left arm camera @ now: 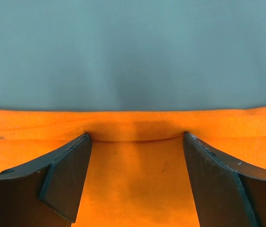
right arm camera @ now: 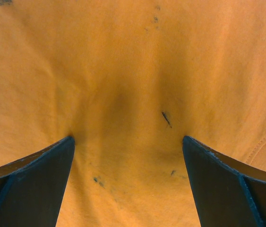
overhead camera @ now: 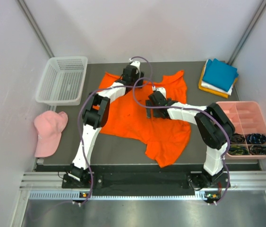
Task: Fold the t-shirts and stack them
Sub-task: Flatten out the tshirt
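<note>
A bright orange t-shirt lies spread and crumpled on the dark mat. My left gripper is at the shirt's far edge, open, its fingertips pressed on the fabric just inside the hem, with grey mat beyond. My right gripper is over the middle of the shirt, open, its tips pushing down into the cloth, which carries small dark specks. A stack of folded t-shirts, teal blue on top, then white and amber yellow, sits at the far right corner.
A white mesh basket stands at the far left. A pale pink cap lies left of the mat. A pink compartment tray with dark small items sits at the right edge.
</note>
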Motion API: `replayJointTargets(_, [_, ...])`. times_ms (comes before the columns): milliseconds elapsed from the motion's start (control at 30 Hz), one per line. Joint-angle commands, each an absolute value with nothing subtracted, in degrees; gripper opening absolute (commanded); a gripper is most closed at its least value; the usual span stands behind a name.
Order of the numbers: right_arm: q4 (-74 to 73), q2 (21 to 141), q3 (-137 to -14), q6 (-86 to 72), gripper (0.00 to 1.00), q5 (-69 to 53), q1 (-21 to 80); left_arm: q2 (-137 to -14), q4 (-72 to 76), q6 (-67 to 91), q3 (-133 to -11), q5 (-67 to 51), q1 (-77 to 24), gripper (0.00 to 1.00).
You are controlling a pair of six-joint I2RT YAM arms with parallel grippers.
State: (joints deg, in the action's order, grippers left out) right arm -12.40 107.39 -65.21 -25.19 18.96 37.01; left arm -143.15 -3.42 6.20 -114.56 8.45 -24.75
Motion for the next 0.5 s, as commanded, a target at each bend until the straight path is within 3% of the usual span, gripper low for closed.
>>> replayJointTargets(0, [-14.9, 110.2, -61.7, -27.4, 0.96, 16.3, 37.4, -145.1, -2.4, 6.9, -117.9, 9.7, -24.3, 0.83])
replayJointTargets(467, [-14.1, 111.8, -60.3, -28.6, 0.96, 15.1, 37.4, -148.9, 4.0, 7.6, -121.8, 13.1, -22.9, 0.84])
